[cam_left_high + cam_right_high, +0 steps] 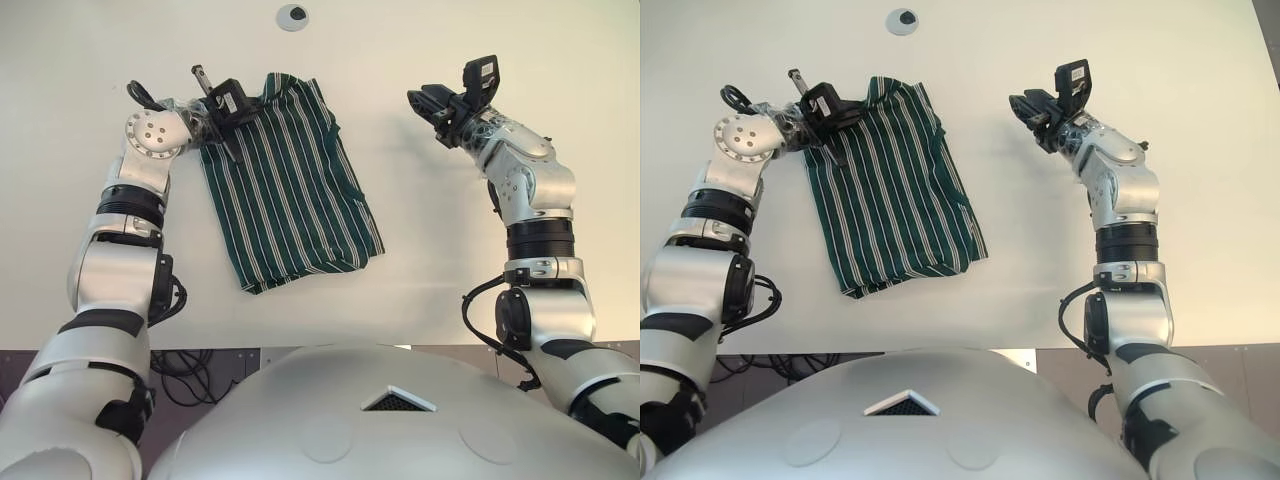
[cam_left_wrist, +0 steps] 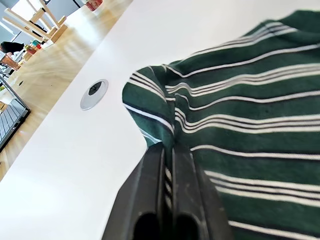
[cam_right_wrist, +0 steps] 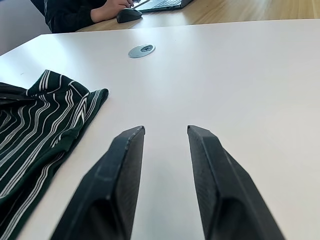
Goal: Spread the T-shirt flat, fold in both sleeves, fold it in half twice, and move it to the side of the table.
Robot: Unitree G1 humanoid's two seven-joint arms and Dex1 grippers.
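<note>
Fingers on your left gripper are pressed together with a fold of the T-shirt pinched between them, at the garment's far left corner. The rest of the striped cloth trails from those fingertips toward you and to the right, lying on the table. A round cable port sits beyond the fingertips, clear of the cloth. The shirt reads as a narrow panel with no sleeve sticking out, so I'd judge the sleeve folds done and the halving folds in hand.

Your right gripper has its fingers well parted with nothing between them, over bare tabletop. The shirt's far right corner is off to their left, well apart. Next, you need that gripper brought across to the free far corner and clamped on it. Then both corners can travel together toward the near hem. Lift one alone and the panel will likely skew.
</note>
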